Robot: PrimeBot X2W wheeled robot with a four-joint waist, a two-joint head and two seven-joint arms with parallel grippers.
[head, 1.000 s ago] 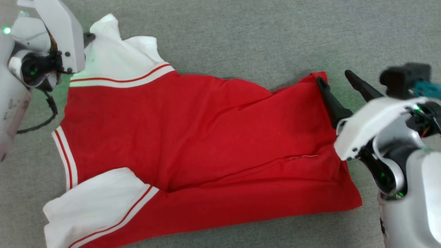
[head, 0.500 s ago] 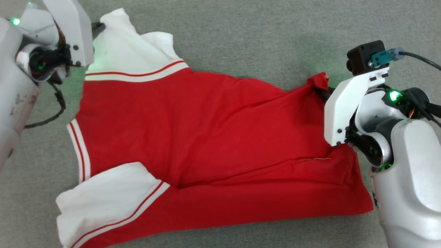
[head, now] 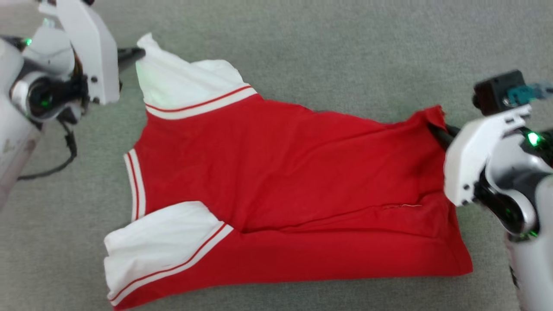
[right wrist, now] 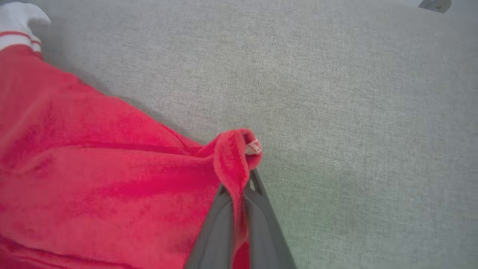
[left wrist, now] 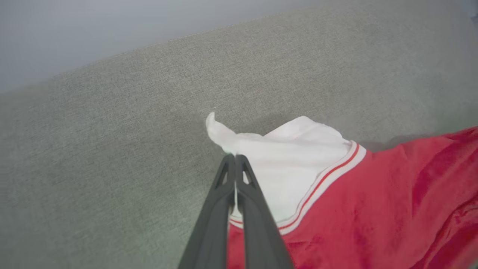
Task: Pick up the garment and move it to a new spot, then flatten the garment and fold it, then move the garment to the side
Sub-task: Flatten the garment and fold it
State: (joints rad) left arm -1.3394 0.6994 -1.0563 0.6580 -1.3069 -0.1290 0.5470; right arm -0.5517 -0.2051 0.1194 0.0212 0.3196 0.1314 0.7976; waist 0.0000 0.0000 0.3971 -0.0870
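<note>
The garment [head: 293, 181], a red jersey with white sleeves and red-white striped trim, lies spread across the grey surface; no lettering shows. At the upper left my left gripper [head: 137, 53] is shut on the tip of the far white sleeve [left wrist: 283, 160], its two fingers pressed together on the cloth [left wrist: 234, 158]. On the right, my right gripper [head: 434, 126] is shut on the far red hem corner [right wrist: 235, 149], which bunches up between the fingers. The near sleeve [head: 160, 242] lies flat at the lower left.
Grey fabric-like surface [head: 345, 52] runs all round the jersey, with open room beyond it at the top. A dark cable [head: 65, 151] loops off my left arm. A small grey object [right wrist: 435, 4] sits at the far top right in the right wrist view.
My right gripper went from open beside the hem corner to shut on it. The jersey's far edge, held at both ends, now sits further right and lower in view; the camera has shifted too.
</note>
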